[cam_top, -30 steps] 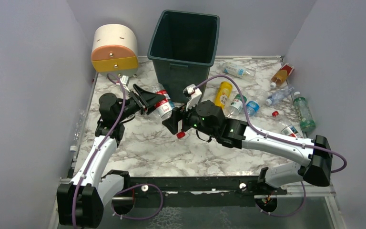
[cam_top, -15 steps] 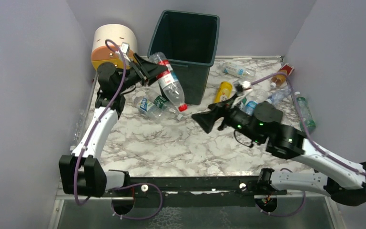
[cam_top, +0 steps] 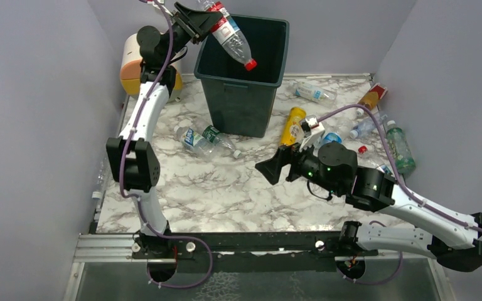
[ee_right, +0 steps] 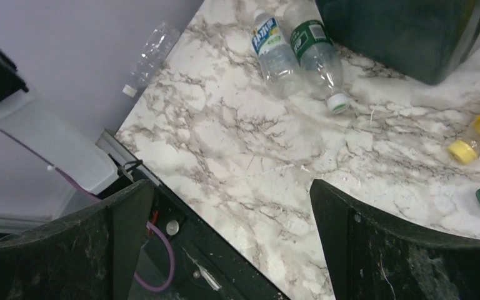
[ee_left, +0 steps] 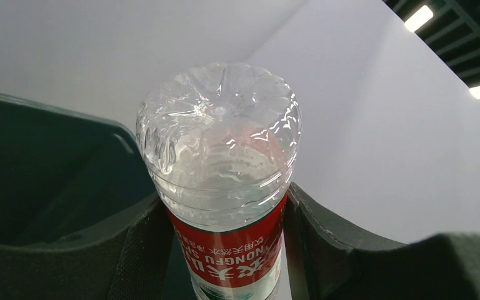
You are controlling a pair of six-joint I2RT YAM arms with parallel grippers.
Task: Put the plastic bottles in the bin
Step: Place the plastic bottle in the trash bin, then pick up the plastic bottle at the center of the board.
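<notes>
A clear plastic bottle (cam_top: pixel 229 34) with a red label and red cap hangs cap-down and tilted over the opening of the dark green bin (cam_top: pixel 238 83). My left gripper (cam_top: pixel 202 19) is shut on it. In the left wrist view its base (ee_left: pixel 220 134) faces the camera, with the fingers (ee_left: pixel 139 244) pressed on the red label. My right gripper (cam_top: pixel 270 170) hovers open over the marble table's middle, holding nothing. It appears wide open in the right wrist view (ee_right: pixel 231 206). Two clear bottles (cam_top: pixel 191 138) (ee_right: pixel 274 53) lie left of the bin. A yellow bottle (cam_top: pixel 294 125) lies to its right.
Several more bottles lie at the table's right side: a clear one (cam_top: pixel 314 93), an orange one (cam_top: pixel 370 99) and a green one (cam_top: pixel 400 147). A cream, orange and yellow drawer unit (cam_top: pixel 132 66) stands back left. One clear bottle (ee_right: pixel 150 53) rests against the left wall.
My left arm has lifted the red-label bottle from beside the bin to above its opening. My right gripper opened wide and drew back toward the table's right middle.
</notes>
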